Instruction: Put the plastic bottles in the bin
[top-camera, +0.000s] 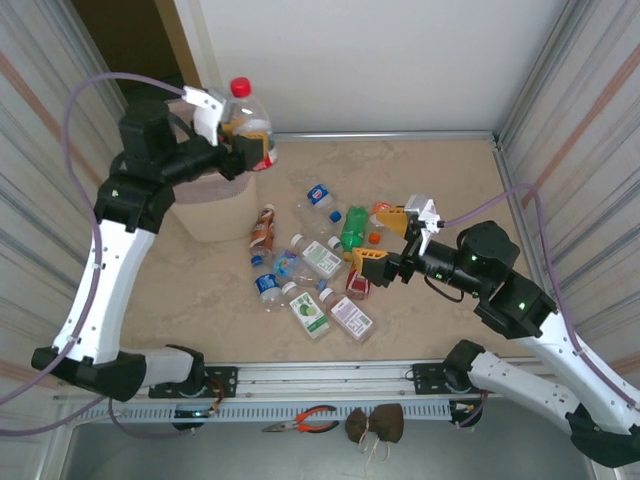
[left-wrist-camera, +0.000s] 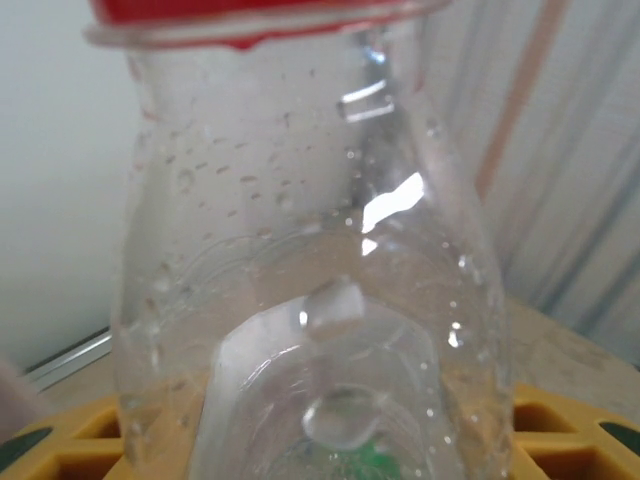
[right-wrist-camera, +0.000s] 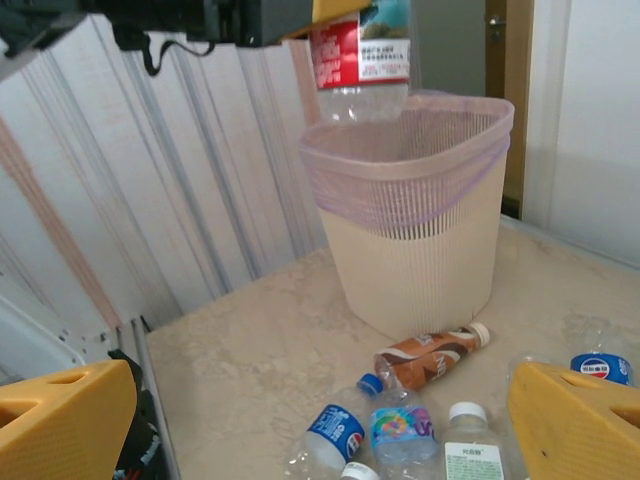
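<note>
Clear plastic beaded with droplets forms the wall of the red-capped clear plastic bottle (left-wrist-camera: 300, 260), which stands upright between the yellow fingers (left-wrist-camera: 565, 435) of the left gripper in the left wrist view. From above, the left gripper (top-camera: 238, 142) is pinched on this bottle's body and holds it over the tall pale pink mesh bin (top-camera: 212, 212). The bin has a cream lower body and stands at the far left of the beige marbled table (top-camera: 190, 300). In the right wrist view the bottle's red-labelled lower part hangs just above the left side of the bin's opening.

The right gripper (top-camera: 380, 242) hovers over the heap of small plastic bottles (top-camera: 320, 258) in the middle of the table. Its yellow fingers (right-wrist-camera: 60, 420) are spread wide with nothing between them. In the heap lie a green bottle (top-camera: 354, 228), a brown-labelled bottle with a cream cap (right-wrist-camera: 430, 355) nearest the bin, and a clear blue-capped bottle with a blue label (right-wrist-camera: 335, 432), all on their sides.
</note>
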